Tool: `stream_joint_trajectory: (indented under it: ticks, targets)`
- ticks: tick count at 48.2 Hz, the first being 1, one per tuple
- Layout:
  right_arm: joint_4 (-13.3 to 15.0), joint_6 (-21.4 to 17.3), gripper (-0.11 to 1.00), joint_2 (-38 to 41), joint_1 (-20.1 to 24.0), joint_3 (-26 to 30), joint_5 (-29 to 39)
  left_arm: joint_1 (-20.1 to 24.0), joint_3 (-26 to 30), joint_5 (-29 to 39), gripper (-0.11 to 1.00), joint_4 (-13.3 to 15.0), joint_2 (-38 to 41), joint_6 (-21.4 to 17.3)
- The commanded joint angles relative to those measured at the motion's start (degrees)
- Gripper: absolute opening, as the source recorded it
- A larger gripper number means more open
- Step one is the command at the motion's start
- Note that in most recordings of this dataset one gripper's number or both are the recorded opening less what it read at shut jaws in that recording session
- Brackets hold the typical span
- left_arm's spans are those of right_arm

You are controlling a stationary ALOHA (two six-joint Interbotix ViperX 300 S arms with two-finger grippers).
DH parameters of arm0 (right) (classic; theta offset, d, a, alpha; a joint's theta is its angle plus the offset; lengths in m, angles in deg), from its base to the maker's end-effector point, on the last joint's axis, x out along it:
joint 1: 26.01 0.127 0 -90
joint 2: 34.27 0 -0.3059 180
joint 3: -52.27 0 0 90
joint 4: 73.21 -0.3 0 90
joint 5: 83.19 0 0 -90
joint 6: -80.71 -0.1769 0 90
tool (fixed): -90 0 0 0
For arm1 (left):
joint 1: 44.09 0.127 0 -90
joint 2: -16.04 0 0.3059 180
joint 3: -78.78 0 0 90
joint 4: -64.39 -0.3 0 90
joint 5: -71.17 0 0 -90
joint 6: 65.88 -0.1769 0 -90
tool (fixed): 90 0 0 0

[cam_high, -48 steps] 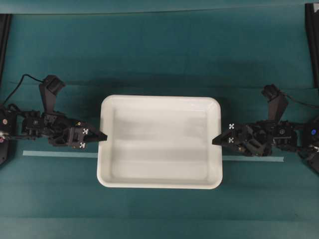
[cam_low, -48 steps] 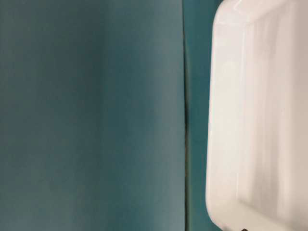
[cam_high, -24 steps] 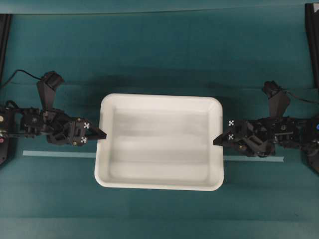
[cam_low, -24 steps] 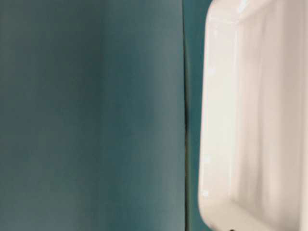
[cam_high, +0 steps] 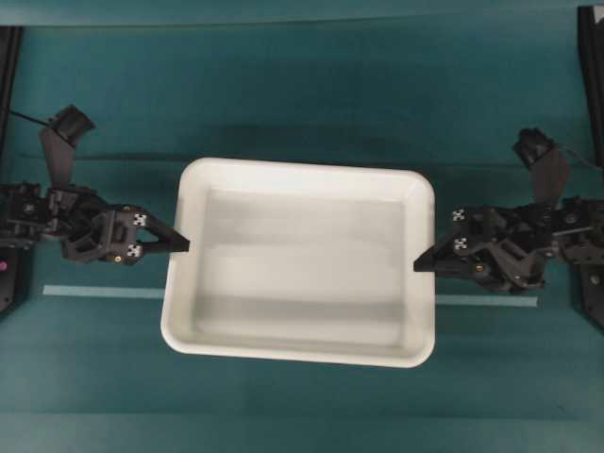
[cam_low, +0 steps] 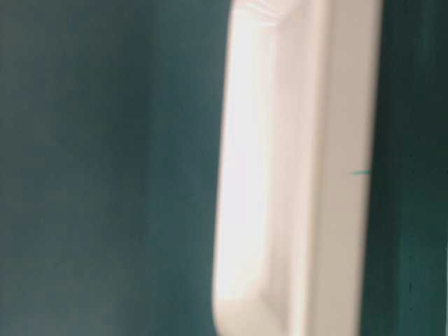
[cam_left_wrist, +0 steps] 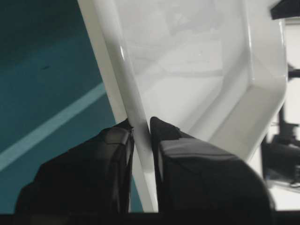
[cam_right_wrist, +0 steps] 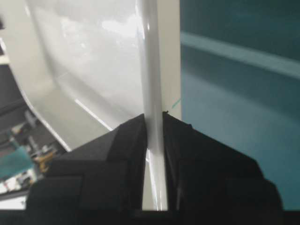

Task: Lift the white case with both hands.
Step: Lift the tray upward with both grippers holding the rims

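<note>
1. Both hands are clamped on the white case (cam_high: 300,260): the left gripper (cam_high: 179,243) pinches the rim of its left short side, and the right gripper (cam_high: 422,262) pinches the rim opposite. Each wrist view shows the rolled rim squeezed between two black fingers (cam_left_wrist: 119,140), one inside the wall and one outside.
2. Gripping opposite ends probably keeps the wide, shallow case balanced, so neither side sags or twists out of the pinch.
3. Seen from overhead, the case sits midway between the arms over the green table (cam_high: 302,94), its shadow offset beyond the far edge, which suggests it hangs clear of the surface.
4. Its floor overlaps the pale tape strip (cam_high: 99,293), whose ends show on either side.
5. No other object lies on the green cloth nearby, so there looks to be free room all round and above for raising it further.
</note>
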Motion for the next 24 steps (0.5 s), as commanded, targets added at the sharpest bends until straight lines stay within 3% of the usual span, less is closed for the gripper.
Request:
stream_joint_trajectory:
  ticks: [1, 7, 24]
  targets:
    - [0.26, 0.18, 0.11, -1.58, -1.14, 2.81, 2.29, -0.26, 2.55, 1.23, 0.1, -0.18, -1.23, 0.62]
    - [0.88, 0.18, 0.11, -4.13, -2.37, 3.96, 6.15, -0.26, 3.78, 3.34, 0.1, -0.18, -3.34, 2.46]
    - [0.97, 0.0, 0.11, -9.93, -4.57, 8.0, 12.48, -0.53, 9.49, 7.29, 0.09, -0.18, -6.15, 2.72]
